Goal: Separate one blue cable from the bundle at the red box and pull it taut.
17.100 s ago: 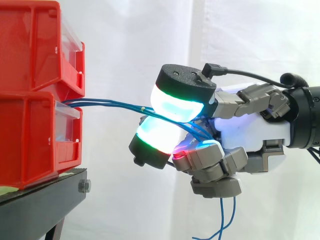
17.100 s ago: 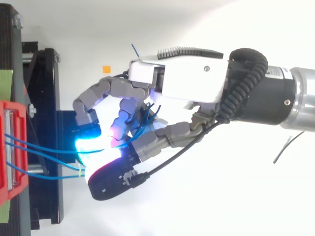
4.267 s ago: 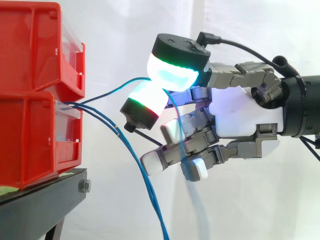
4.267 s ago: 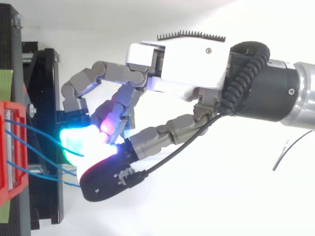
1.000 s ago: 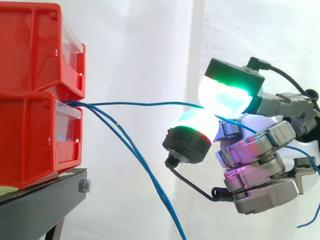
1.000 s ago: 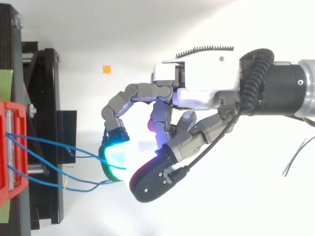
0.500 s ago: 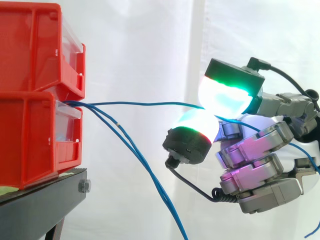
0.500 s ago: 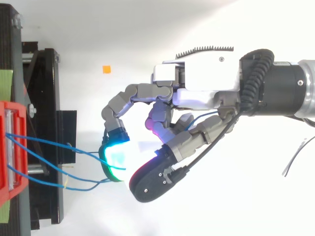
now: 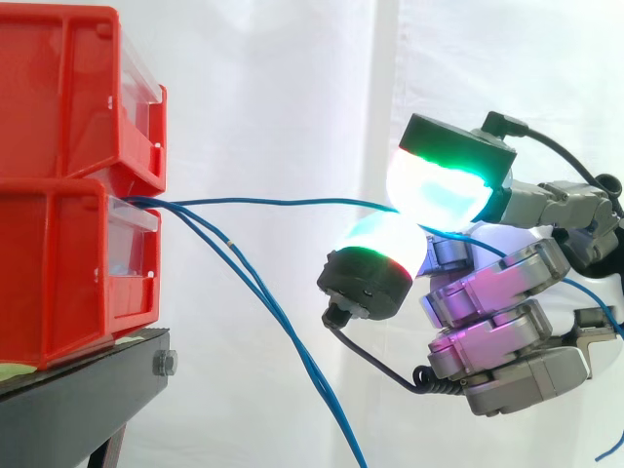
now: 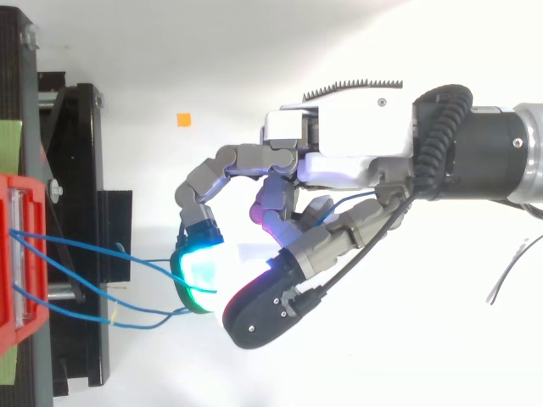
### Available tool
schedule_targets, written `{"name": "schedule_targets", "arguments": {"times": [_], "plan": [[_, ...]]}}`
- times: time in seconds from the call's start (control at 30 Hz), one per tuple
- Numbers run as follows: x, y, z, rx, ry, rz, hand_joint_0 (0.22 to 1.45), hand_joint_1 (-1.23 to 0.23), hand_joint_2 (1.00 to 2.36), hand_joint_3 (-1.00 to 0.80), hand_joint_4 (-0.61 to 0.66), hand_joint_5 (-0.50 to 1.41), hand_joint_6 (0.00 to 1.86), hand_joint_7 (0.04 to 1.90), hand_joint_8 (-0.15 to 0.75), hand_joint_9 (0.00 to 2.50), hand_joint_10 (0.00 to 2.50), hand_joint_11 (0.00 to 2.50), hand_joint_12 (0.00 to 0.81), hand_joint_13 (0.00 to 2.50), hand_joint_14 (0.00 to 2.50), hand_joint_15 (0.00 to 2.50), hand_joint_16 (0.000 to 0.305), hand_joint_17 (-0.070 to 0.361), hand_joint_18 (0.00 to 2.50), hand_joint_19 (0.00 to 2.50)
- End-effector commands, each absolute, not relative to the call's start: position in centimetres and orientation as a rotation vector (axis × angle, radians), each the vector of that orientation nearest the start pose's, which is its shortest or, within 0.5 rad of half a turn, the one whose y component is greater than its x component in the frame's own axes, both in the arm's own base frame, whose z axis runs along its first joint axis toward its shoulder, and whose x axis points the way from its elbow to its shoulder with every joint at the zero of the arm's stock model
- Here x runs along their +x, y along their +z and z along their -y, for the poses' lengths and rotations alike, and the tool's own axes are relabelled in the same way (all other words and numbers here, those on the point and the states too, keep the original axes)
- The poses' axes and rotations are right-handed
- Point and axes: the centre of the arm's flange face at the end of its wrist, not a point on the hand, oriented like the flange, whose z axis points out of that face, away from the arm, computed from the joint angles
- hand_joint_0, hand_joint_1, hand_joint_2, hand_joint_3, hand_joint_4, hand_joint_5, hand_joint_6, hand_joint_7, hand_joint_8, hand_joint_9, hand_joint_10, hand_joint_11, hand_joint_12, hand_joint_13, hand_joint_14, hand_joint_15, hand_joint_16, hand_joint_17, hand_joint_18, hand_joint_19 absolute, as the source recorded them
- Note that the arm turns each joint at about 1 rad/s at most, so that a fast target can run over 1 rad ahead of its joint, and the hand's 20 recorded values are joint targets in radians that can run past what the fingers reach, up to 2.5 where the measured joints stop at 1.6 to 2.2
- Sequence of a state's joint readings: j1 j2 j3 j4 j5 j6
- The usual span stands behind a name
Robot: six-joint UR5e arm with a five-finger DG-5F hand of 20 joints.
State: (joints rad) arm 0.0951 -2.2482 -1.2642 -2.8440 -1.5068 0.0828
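Note:
One blue cable (image 9: 273,202) runs almost level from the lower red bin (image 9: 78,263) to my hand (image 9: 507,322), stretched nearly straight. The hand is shut on it: the cable is pinched between two glowing cyan-green fingertip pads (image 9: 439,185), and its tail passes back through the palm. The other blue cables (image 9: 283,331) leave the same bin front and hang slack, sloping down to the bottom edge. From above, the hand (image 10: 356,153) sits right of the bin (image 10: 17,263), with the blue cables (image 10: 93,250) fanning out between them.
A second red bin (image 9: 68,88) is stacked on the lower one, both on a black stand (image 9: 88,400). White curtain lies behind. A small orange square (image 10: 182,119) marks the floor in the top view.
Since 17 s ago the hand let the bundle go, kept one cable and drew back to the right, stretching it. Over the last second nothing visibly moved.

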Motion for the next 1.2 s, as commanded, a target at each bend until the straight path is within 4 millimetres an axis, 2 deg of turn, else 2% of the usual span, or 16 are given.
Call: {"name": "schedule_targets", "arguments": {"times": [0.0, 1.17], "plan": [[73.35, 24.38, 7.02, 1.309, 1.251, -1.250, 0.64, -0.75, 1.02, -0.05, -0.01, -0.14, 0.89, 1.27, 0.319, 1.44, 0.92, 1.86, 0.403, 0.90, 2.22, 1.56, 0.043, 0.096, 1.41, 1.84], [73.38, 24.45, 7.02, 1.308, 1.252, -1.249, 0.64, -0.74, 1.02, -0.06, -0.01, -0.14, 0.90, 1.27, 0.321, 1.44, 0.82, 1.91, 0.402, 0.91, 2.12, 1.55, 0.042, 0.095, 1.37, 1.80]]}}
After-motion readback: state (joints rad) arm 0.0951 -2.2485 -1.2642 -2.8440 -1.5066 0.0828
